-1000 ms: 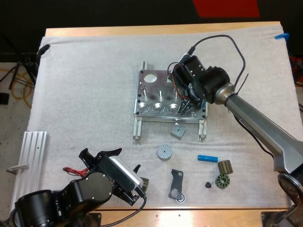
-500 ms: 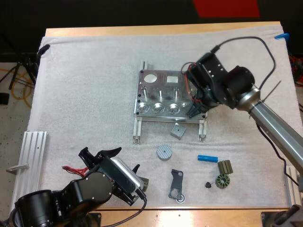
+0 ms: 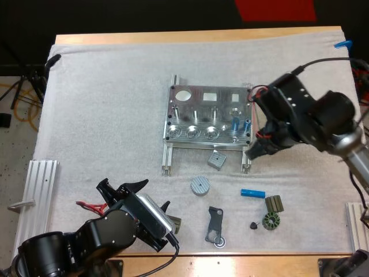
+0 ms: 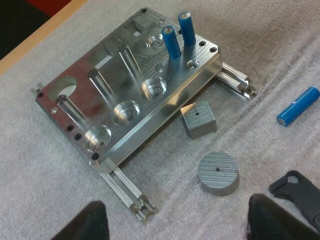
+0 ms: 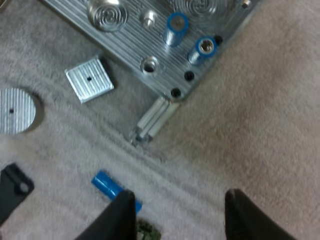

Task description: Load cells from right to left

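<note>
The right gripper hangs just off the right front corner of the ribbed aluminium fixture plate. Its two black fingers are spread wide with nothing between them. Two bright blue cylindrical cells stand upright side by side at the plate's right end. A third blue cell lies loose on the white mat, near that gripper. The left gripper hangs high by the table's near edge, fingers wide apart and empty.

Fixture plate is bare machined metal, shiny, with fine tool grooves all over. The mat is white fuzzy cloth, matt. Loose blue cell looks smooth, slightly glossy. Tabletop is plain wood.
</note>
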